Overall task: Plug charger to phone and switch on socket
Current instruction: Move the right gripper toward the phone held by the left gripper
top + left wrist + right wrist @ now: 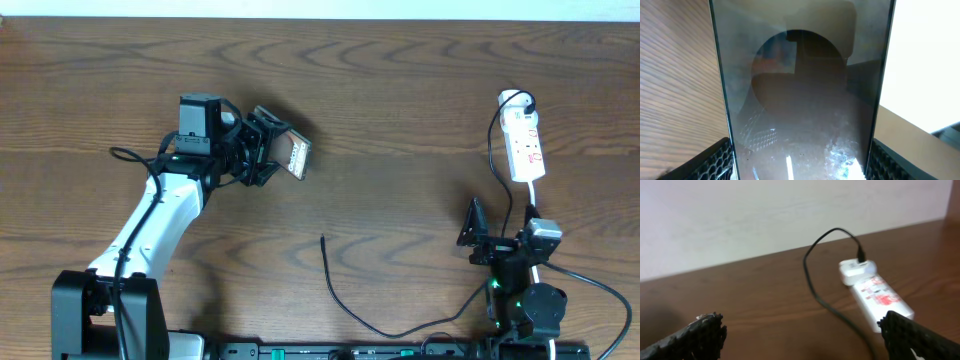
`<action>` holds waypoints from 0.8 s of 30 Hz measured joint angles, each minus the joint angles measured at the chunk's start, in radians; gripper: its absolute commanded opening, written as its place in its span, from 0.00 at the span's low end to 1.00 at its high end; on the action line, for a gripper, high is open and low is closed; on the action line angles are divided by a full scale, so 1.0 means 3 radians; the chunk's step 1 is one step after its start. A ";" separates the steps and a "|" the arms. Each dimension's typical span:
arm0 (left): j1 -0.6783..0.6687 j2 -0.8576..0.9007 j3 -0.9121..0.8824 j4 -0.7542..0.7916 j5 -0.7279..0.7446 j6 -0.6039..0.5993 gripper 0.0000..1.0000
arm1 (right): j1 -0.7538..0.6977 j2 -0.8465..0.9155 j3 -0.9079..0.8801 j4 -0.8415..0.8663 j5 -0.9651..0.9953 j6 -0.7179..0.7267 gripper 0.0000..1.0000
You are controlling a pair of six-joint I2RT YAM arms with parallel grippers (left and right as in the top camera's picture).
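The phone (pixel 293 153) is lifted off the table and tilted, with my left gripper (pixel 264 150) shut on its edges. Seen from the left wrist, the phone's glossy dark face (pixel 800 90) fills the gap between the two fingers (pixel 710 160). The charger's black cable (pixel 345 300) lies on the table, its free tip (pixel 322 238) pointing up at centre, away from the phone. Its other end loops to the white plug on the socket (pixel 525 145) at the far right. My right gripper (pixel 497 238) stands open just below the socket (pixel 875 292), holding nothing, cable (pixel 812 280) ahead of it.
The brown wooden table (pixel 400 90) ends at a pale wall along the far edge. A white cord (pixel 535 200) runs from the socket down past my right arm. Both arm bases sit at the near edge.
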 measured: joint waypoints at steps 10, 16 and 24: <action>-0.0003 0.0000 0.0000 -0.0006 -0.0189 0.0078 0.07 | 0.0001 0.0069 -0.0003 0.0449 -0.0894 0.0926 0.99; -0.0053 0.0000 0.0000 -0.0004 -0.0259 0.0100 0.07 | 0.0001 0.0432 0.0134 0.0799 -0.1333 0.1278 0.99; -0.0120 0.0000 0.0000 -0.0003 -0.0322 0.0102 0.08 | 0.0003 0.1768 0.1040 0.0821 -0.2045 0.1342 0.99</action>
